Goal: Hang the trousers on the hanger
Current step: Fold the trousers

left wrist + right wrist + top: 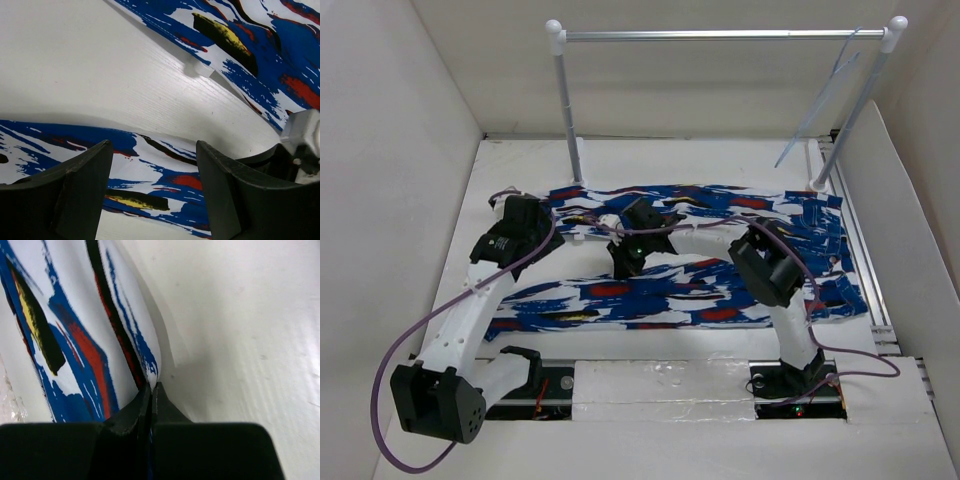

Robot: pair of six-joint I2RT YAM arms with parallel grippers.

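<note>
While the right gripper [151,390] clamps the trousers [650,305] at an edge, the left gripper [154,148], wide open and empty above them, should bite cloth squarely before lifting.

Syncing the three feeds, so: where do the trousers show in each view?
Top external: trousers spread across the middle of the table.
Left wrist: upper right and along the bottom, beyond the open left end effector.
Right wrist: left half, edge pinched in the shut right end effector.
Shared landmark: the white table.
</note>
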